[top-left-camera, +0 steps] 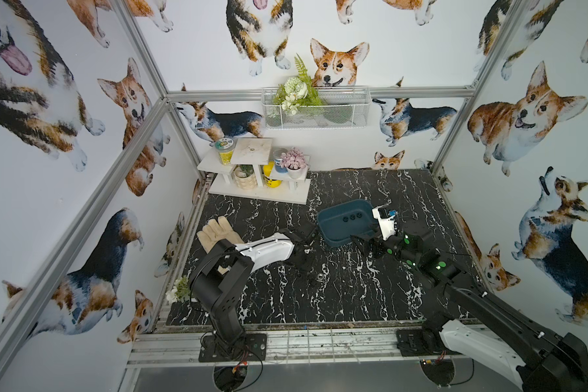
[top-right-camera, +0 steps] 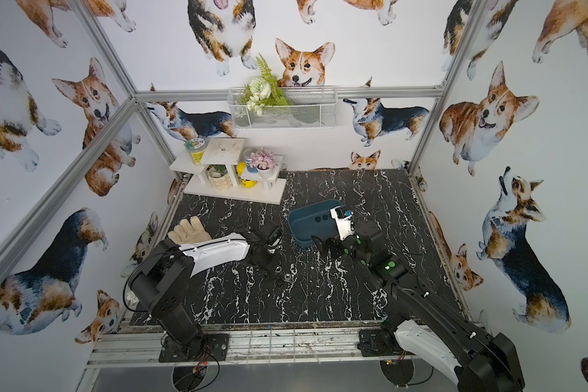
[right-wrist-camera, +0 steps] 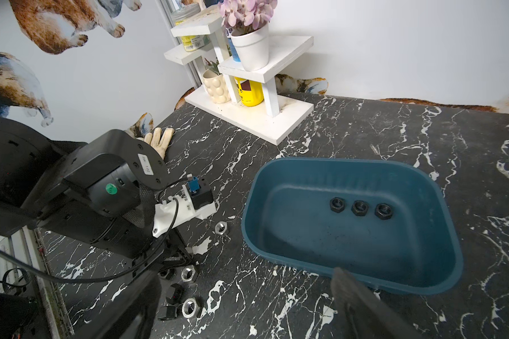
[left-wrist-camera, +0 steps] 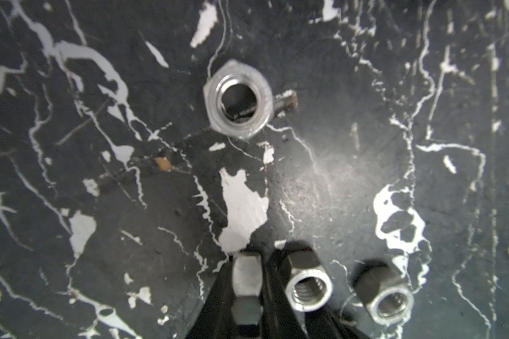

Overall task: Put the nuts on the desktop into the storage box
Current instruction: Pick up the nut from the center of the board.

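Observation:
My left gripper (left-wrist-camera: 247,265) is shut on a silver nut (left-wrist-camera: 247,277), held edge-on just above the desktop (left-wrist-camera: 350,182). Loose nuts lie close by: a wide silver one (left-wrist-camera: 238,98) ahead and two (left-wrist-camera: 309,289) (left-wrist-camera: 390,302) beside the fingers. The right wrist view shows several silver and dark nuts (right-wrist-camera: 188,274) clustered under the left arm. The teal storage box (top-left-camera: 333,225) (right-wrist-camera: 306,234) sits mid-desktop with three black nuts (right-wrist-camera: 360,207) inside. My right gripper (right-wrist-camera: 247,308) is open and empty, hovering at the box's near rim, also seen in a top view (top-left-camera: 364,244).
A beige work glove (top-left-camera: 214,232) lies at the left of the desktop. The white stepped shelf (top-left-camera: 258,169) with pots and jars fills the back left corner, with a wire basket (top-left-camera: 316,108) on the wall above it. A flower sprig (top-left-camera: 179,290) lies by the left arm's base.

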`<state>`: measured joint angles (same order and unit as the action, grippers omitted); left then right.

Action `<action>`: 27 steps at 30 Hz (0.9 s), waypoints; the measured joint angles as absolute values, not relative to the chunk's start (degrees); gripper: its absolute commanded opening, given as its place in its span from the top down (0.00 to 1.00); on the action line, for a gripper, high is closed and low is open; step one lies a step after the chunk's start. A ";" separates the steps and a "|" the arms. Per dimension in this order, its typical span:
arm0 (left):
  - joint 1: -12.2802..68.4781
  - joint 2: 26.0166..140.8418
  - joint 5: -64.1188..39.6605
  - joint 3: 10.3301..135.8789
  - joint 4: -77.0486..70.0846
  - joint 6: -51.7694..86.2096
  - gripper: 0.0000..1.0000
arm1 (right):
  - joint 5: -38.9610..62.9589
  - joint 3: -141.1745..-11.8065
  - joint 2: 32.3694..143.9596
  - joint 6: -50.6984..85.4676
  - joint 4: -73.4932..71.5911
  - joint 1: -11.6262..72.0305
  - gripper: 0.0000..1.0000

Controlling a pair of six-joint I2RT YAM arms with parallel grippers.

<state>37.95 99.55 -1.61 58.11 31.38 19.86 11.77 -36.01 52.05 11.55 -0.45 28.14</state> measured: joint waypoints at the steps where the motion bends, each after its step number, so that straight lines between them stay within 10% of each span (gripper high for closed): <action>1: 37.95 99.55 -1.52 58.11 31.38 19.86 0.81 | 11.75 -35.97 51.99 11.60 -0.45 28.25 0.04; 7: 36.95 97.65 -3.20 57.76 31.20 19.46 0.96 | 13.56 -32.69 49.89 10.44 -2.57 29.63 0.04; 27: 35.07 80.84 -42.61 54.74 26.70 19.18 0.92 | 13.91 -28.53 58.28 -17.08 -14.22 48.77 0.00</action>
